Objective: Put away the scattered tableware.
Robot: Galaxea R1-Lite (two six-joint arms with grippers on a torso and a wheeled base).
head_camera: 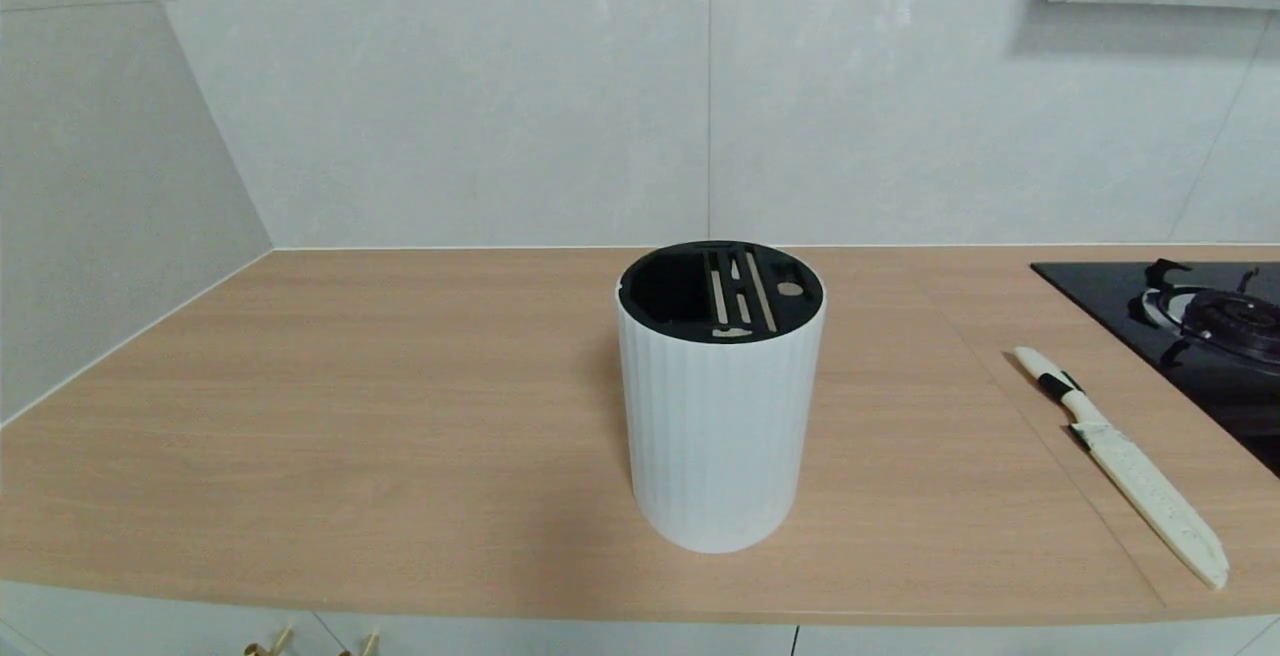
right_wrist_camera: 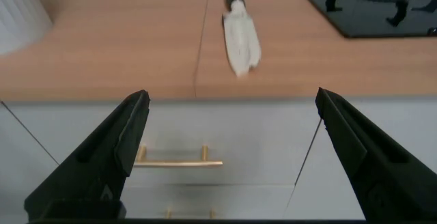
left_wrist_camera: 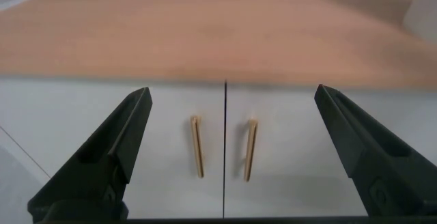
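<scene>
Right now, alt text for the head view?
A white ribbed holder with a black slotted top stands in the middle of the counter. A white knife lies flat to its right, tip toward the front edge, beside a black hob.

Left gripper with dark fingers spread wide apart, white cabinet doors beyond, two upright gold handles flanking the seam, wooden table over them, white container edge at 1 o'clock
</scene>
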